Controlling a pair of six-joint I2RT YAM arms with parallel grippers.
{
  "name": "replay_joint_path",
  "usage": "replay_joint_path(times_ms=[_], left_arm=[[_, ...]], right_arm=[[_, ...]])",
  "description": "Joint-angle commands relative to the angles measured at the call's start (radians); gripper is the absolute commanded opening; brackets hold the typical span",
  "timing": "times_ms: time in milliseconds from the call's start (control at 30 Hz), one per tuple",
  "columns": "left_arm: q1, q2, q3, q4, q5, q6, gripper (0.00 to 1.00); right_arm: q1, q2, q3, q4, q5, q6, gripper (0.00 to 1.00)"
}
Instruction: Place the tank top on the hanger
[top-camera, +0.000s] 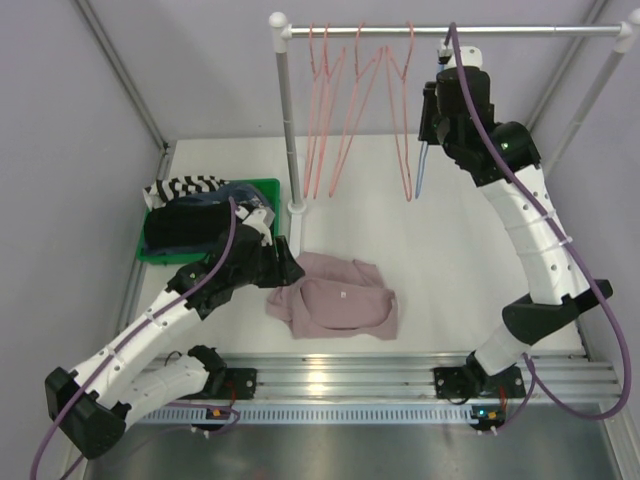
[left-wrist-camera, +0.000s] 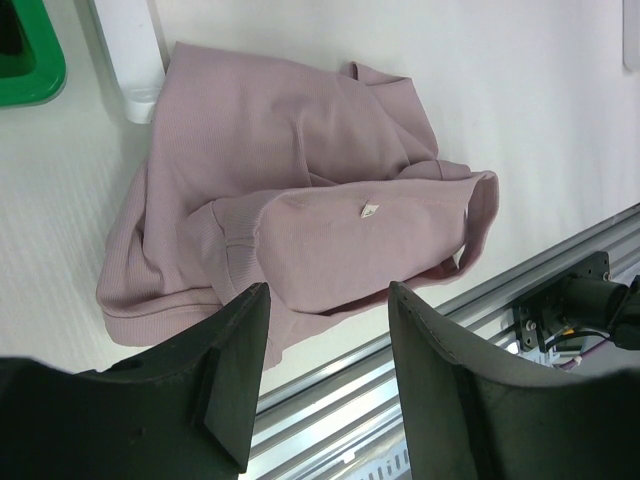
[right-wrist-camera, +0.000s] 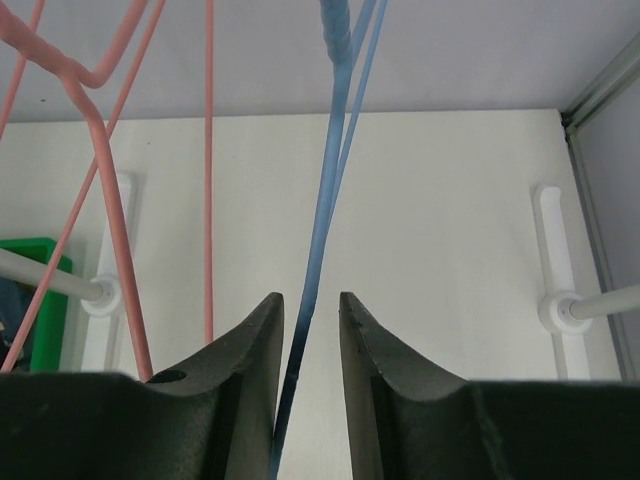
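At far-right rail (top-camera: 520, 31), right hand (right-wrist-camera: 310, 300) straddled hanger (right-wrist-camera: 320, 220), wire vertical betw. fingers (right-wrist-camera: 240, 380), gap showing, not clamped; left hand (left-wrist-camera: 328, 300) open over tank top (left-wrist-camera: 300, 200) near edge.

The left arm (top-camera: 150, 335) and right arm (top-camera: 535, 235) are white with black joints (top-camera: 545, 312) and purple cables (top-camera: 233, 240). The left gripper (left-wrist-camera: 328, 300) and right gripper (right-wrist-camera: 310, 300) are black.

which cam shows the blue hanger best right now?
Right wrist: the blue hanger has its wires running the frame's full height, down between the jaws, sharp against the table. Top external shows only a short blue stub below the right arm; the rest is hidden. Left wrist does not show it.
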Motion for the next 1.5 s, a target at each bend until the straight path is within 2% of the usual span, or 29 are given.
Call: replay_joint_path(times_ms=[0,400,767,1033,1467], left_arm=[[0.003,-0.011,0.006,0.034,0.01,0.014,0.56],[0.003,-0.008,-0.006,0.039,0.01,0.011,0.56],[0.003,-0.003,-0.008,0.045,0.01,0.011,0.56],[0.003,0.003,-0.006,0.045,0.007,0.016,0.56],[0.003,0.009,-0.005,0.048,0.005,0.016,0.56]], right_arm=[[-0.012,-0.028,-0.001,0.041,0.041,-0.025,0.29],[-0.012,-0.026,-0.021,0.05,0.059,-0.04,0.24],[-0.018,-0.014,-0.012,0.047,0.06,-0.053,0.14],[-0.029,-0.008,-0.004,0.042,0.047,-0.051,0.0],[-0.039,-0.028,0.01,0.082,0.04,-0.079,0.0]])
